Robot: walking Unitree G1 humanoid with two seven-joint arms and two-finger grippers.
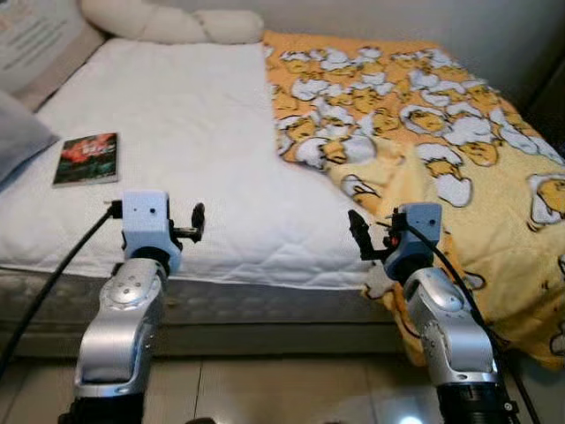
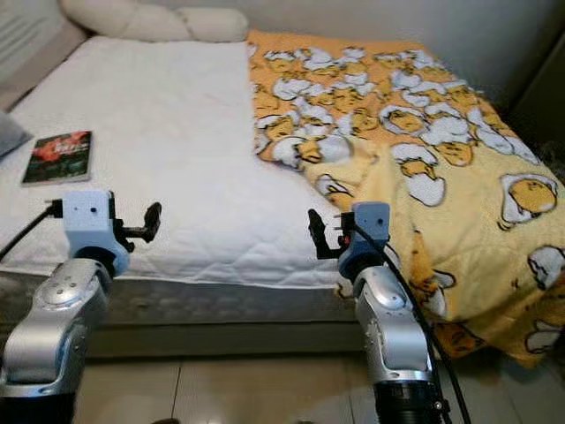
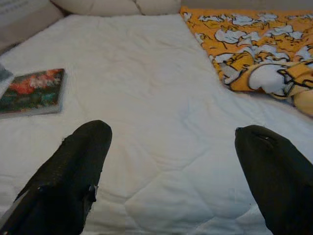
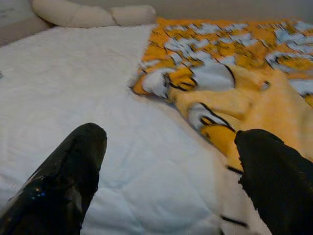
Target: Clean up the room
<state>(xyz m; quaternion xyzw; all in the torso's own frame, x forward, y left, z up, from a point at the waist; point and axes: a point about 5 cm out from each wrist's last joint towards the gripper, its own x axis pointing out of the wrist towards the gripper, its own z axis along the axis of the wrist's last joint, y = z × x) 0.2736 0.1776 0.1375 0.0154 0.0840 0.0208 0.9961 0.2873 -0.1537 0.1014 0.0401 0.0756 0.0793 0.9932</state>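
A white quilted mattress (image 1: pixel 194 132) lies in front of me. A yellow blanket (image 1: pixel 424 132) with a white duck print is bunched over its right half and hangs over the near right edge. A book (image 1: pixel 86 158) with a red and green cover lies flat at the left side. My left gripper (image 1: pixel 196 223) hovers over the near edge, right of the book, open and holding nothing. My right gripper (image 1: pixel 357 233) hovers at the near edge beside the blanket's hanging fold, also open and holding nothing. The blanket's fold (image 4: pixel 215 103) lies just beyond the right fingers.
Cream pillows (image 1: pixel 168 22) lie along the head of the bed. A grey pillow (image 1: pixel 16 132) and a beige cushion (image 1: pixel 35 40) sit at the far left. Pale tiled floor (image 1: pixel 265 389) runs below the bed frame. A dark wall (image 1: pixel 552 97) stands at the right.
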